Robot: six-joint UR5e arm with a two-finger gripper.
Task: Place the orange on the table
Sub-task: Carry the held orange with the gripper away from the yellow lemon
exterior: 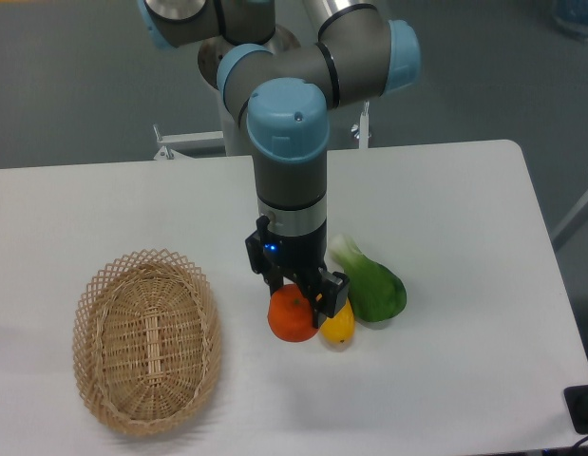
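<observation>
White worktop point(445, 218) with rounded corners, set against a grey floor, viewed from one fixed camera above the front edge. At centre is the orange point(291, 317) — a small, round, orange-red fruit that is held in the pincer above the worktop. Directly above it the arm point(290, 152) points straight down, and its pincer point(300, 293) reaches the top right of the fruit; the dark fingers point(329, 290) stand against the orange, clamped on it. A small blue light glows on the wrist housing just above the fingers.

Beside the orange on its right is an elongated yellow fruit point(338, 326), partly hidden behind one finger. Just behind and to the right of that fruit lies a green vegetable point(376, 288) with a pale stem end pointing towards the arm — it crowds the pincer's right side. Well apart to the left sits an oval woven wicker basket point(147, 340), with nothing inside it. A dark object point(583, 410) shows at the lower right edge of the view; its nature is unclear. No legible writing or labels appear anywhere.
</observation>
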